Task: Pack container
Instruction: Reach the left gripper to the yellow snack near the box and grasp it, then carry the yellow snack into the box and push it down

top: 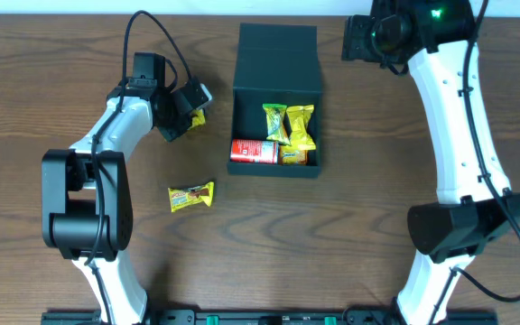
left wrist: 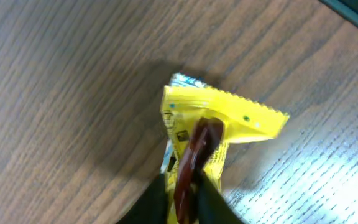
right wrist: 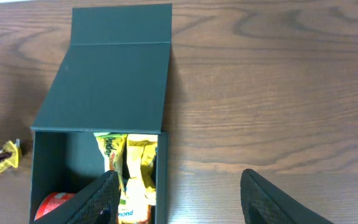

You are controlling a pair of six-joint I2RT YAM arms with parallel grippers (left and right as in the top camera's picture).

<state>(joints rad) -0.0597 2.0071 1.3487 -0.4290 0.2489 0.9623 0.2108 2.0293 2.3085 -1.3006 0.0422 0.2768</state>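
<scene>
Counter (top: 61, 36) first: brown wood-grain laminate, flat and faintly glossy. Next the container (top: 247, 116), sitting mid-counter, closer to the far edge than to the near one. It is a square, dark teal-green box with straight matte walls that look like card. Its lid (top: 278, 56), flat and the same colour, is hinged at the far wall and thrown open toward the far edge.

Inside lie crinkly foil snack packets, gathered toward the near wall and the right side. A red can (top: 253, 150) lies along the near wall, a green-and-yellow packet (top: 275, 122) and a plain yellow packet (top: 301, 126) sit side by side, and a small orange packet (top: 292, 156) is by the near wall.

My right fingers (right wrist: 272, 200) are spread wide, gripping nothing, above the counter off the container's far right corner. My left fingers (left wrist: 154, 208) are pinched on a serrated yellow packet (left wrist: 229, 118), left of the container; I cannot tell whether it touches the counter. A yellow-and-brown packet (top: 191, 196) lies loose on the counter, nearer the near edge.
</scene>
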